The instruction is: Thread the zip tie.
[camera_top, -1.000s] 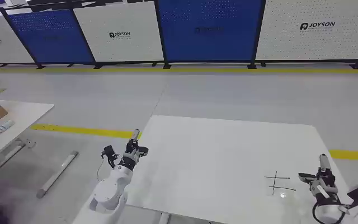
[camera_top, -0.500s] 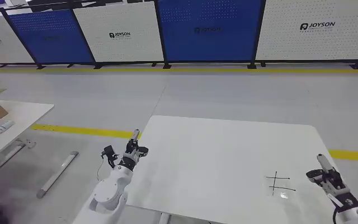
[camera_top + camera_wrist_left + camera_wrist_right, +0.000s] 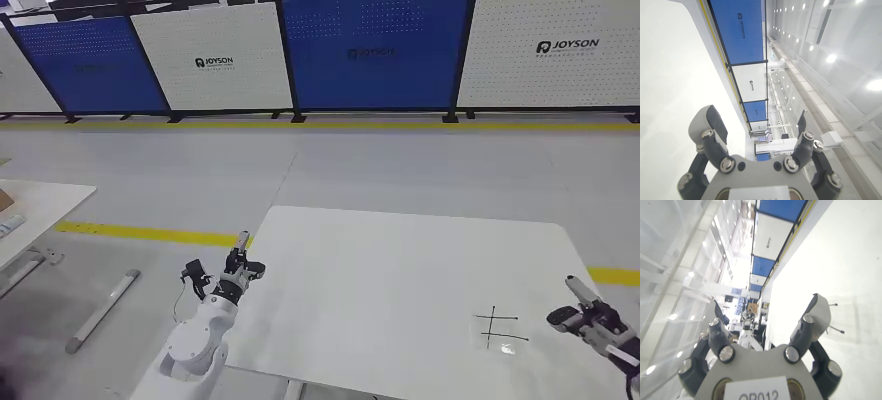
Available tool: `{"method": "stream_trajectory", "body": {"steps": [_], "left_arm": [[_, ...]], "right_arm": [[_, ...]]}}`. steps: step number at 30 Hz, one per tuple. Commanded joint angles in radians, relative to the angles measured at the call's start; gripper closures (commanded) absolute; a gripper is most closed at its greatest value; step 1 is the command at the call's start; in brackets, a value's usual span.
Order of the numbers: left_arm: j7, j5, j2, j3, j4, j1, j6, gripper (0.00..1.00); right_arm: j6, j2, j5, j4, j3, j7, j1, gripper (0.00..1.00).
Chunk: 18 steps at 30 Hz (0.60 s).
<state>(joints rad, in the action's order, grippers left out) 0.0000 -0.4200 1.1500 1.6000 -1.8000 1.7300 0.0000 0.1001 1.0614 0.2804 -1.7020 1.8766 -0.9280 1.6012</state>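
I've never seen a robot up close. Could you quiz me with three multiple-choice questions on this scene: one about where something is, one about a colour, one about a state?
1. The zip ties on the table lie nearest to:
A the right gripper
B the left gripper
C the table's far edge

2. The zip ties are:
A white
B black
C yellow

3. The right gripper is:
A shut on a tie
B open and empty
C shut and empty

Answers: 1 A, they lie just beside it. 2 B, they are thin dark lines on the white top. 3 B, its wrist view shows it spread wide with nothing held.
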Motion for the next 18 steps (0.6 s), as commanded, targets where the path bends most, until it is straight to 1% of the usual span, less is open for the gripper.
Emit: {"method": "stream_trajectory", "body": {"steps": [1, 2, 4, 7, 8, 9, 18], "left_arm": [[0.000, 0.000, 0.000, 0.000, 0.000, 0.000, 0.000, 0.00], [0.000, 0.000, 0.000, 0.000, 0.000, 0.000, 0.000, 0.00], [0.000, 0.000, 0.000, 0.000, 0.000, 0.000, 0.000, 0.00], [0.000, 0.000, 0.000, 0.000, 0.000, 0.000, 0.000, 0.00], [0.000, 0.000, 0.000, 0.000, 0.000, 0.000, 0.000, 0.00], [0.000, 0.000, 0.000, 0.000, 0.000, 0.000, 0.000, 0.00], [0.000, 0.000, 0.000, 0.000, 0.000, 0.000, 0.000, 0.00]], "right_arm": [[0.046, -0.013, -0.029, 0.038, 0.004, -0.149, -0.042, 0.00], [0.064, -0.021, -0.053, 0.067, 0.005, -0.205, -0.067, 0.00], [0.084, -0.032, -0.095, 0.106, -0.002, -0.266, -0.104, 0.00], [0.116, -0.044, -0.166, 0.180, -0.042, -0.316, -0.159, 0.00], [0.123, -0.046, -0.180, 0.211, -0.059, -0.323, -0.185, 0.00], [0.130, -0.046, -0.171, 0.236, -0.068, -0.312, -0.201, 0.00], [0.130, -0.046, -0.171, 0.236, -0.068, -0.312, -0.201, 0.00]]}}
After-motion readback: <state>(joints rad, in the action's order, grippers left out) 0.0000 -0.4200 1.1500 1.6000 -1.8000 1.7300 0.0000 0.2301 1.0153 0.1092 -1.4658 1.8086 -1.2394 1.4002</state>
